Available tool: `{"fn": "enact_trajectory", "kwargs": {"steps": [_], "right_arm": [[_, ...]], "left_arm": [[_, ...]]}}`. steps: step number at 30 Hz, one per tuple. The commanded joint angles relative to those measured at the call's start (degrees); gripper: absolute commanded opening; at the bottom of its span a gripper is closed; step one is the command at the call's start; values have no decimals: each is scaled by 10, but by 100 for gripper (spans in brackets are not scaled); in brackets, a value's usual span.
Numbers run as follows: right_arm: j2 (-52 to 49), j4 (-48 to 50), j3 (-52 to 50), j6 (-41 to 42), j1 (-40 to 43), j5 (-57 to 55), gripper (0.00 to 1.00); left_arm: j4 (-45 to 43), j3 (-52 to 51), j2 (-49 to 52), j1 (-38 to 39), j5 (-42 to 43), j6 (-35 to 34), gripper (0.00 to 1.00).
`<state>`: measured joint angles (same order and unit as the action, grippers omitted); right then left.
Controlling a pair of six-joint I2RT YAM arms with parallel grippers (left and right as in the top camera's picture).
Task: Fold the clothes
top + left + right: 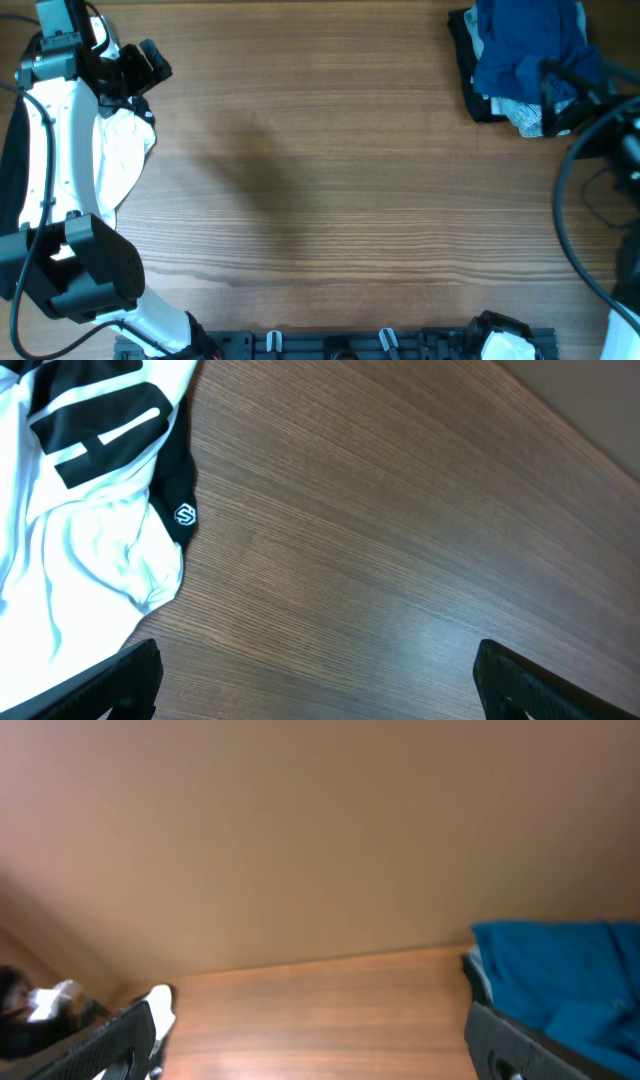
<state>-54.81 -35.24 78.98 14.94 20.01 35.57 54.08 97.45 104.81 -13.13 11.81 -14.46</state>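
Note:
A white top with black stripes (125, 150) lies at the table's left edge, partly under my left arm; it also shows in the left wrist view (90, 540). My left gripper (150, 65) (320, 690) is open and empty, over bare wood just right of that top. A pile of clothes sits at the far right corner: a deep-blue shirt (530, 45) on top, a black garment (465, 70) beneath, and a pale piece (522, 115) at the front. My right gripper (555, 100) (315, 1045) is open and empty high above the table, with the blue shirt (560, 985) well below and beyond it.
The wooden table (330, 180) spreads between the two arms. A brown wall (300, 840) stands behind its far edge. A black rail with clips (330, 343) runs along the front edge. Cables (580, 200) hang from my right arm.

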Motion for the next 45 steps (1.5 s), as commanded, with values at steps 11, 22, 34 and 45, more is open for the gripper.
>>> {"fn": "enact_trajectory", "kwargs": {"steps": [11, 22, 34, 45], "right_arm": [[308, 321, -570, 60, -170, -316, 100], [502, 323, -742, -60, -220, -343, 100], [547, 355, -787, -113, -228, -328, 100], [544, 354, -787, -113, -228, -328, 100]], "left_arm": [[0, 0, 3, 3, 1, 7, 100], [0, 0, 3, 3, 1, 7, 100], [0, 0, 3, 3, 1, 7, 100], [0, 0, 3, 3, 1, 7, 100]]}}
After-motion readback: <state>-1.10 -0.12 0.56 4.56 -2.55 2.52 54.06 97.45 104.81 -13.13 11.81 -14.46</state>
